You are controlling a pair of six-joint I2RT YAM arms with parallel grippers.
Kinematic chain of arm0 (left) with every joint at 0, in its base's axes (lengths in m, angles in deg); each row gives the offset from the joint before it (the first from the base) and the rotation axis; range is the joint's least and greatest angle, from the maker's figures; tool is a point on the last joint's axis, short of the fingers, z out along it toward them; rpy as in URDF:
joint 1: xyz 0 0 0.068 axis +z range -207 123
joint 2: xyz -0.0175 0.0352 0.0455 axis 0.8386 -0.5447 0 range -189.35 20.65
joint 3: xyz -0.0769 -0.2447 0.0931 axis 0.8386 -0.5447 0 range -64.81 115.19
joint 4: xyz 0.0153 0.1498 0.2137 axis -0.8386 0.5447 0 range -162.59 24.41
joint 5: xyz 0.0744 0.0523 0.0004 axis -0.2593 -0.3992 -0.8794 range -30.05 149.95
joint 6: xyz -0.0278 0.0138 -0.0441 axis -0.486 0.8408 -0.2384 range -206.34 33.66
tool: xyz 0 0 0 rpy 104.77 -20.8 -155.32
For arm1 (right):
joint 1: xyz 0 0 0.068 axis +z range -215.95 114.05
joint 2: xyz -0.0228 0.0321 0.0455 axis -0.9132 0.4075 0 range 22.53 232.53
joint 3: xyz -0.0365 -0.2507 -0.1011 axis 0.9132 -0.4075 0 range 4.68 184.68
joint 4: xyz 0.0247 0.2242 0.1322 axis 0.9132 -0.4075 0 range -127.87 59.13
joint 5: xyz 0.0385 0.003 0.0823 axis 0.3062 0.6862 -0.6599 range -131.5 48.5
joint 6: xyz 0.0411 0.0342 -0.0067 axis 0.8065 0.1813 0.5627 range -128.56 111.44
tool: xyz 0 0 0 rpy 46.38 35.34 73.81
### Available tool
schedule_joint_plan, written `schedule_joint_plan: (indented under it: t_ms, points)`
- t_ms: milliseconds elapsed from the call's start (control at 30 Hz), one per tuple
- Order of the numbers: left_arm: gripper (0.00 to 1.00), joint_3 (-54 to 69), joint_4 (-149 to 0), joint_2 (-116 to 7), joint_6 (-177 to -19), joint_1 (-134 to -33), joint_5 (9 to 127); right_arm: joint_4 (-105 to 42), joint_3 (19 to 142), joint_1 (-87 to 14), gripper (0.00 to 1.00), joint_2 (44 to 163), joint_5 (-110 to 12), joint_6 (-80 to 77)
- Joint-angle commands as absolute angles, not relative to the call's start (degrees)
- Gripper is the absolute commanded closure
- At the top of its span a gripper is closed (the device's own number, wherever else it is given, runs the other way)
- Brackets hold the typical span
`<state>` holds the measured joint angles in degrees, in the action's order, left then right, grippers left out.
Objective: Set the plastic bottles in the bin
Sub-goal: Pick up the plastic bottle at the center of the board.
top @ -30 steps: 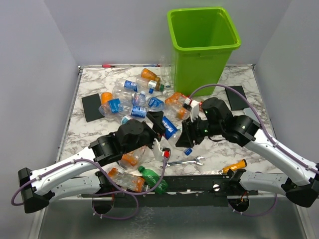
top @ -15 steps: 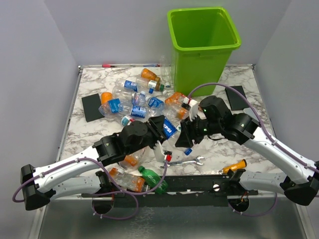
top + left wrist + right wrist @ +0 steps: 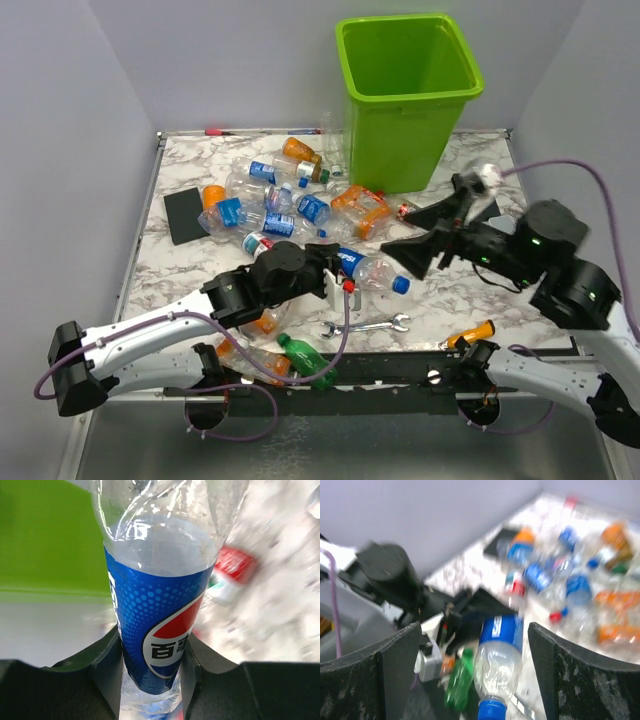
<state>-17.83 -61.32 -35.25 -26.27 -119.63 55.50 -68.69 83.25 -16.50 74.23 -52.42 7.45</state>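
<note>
A clear plastic bottle (image 3: 375, 270) with a blue Pepsi label and blue cap sticks out rightward over the table. My left gripper (image 3: 335, 268) is shut on its label end; in the left wrist view the bottle (image 3: 160, 605) is squeezed between both fingers (image 3: 107, 665). My right gripper (image 3: 397, 232) stands open to the bottle's right, apart from it. The right wrist view shows that bottle (image 3: 502, 650) beyond its spread fingers (image 3: 580, 675). Several more bottles (image 3: 280, 195) lie in a pile at the back left. The lime-green bin (image 3: 410, 90) stands at the back.
A green bottle (image 3: 305, 360) and orange bottles (image 3: 255, 335) lie near the front edge under the left arm. A silver wrench (image 3: 370, 325) and an orange-handled screwdriver (image 3: 470, 335) lie at the front. Black pads (image 3: 185, 215) (image 3: 475, 195) sit on either side.
The left gripper closed on the Pepsi bottle. The right gripper let go of it, opened wide and pulled back to the right.
</note>
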Motion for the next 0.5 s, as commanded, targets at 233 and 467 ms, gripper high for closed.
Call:
schedule_joint_plan:
  t_ms: [233,467]
  points:
    - [0.69,-20.26,-85.26,-40.7,-86.72,-111.28,86.77,-46.89,75.95,-16.21,0.11,66.6,-29.19,5.39]
    - [0.69,-23.87,-99.3,-41.48,-107.09,-101.46,95.77,-39.53,70.83,-16.21,0.11,67.0,-31.1,6.69]
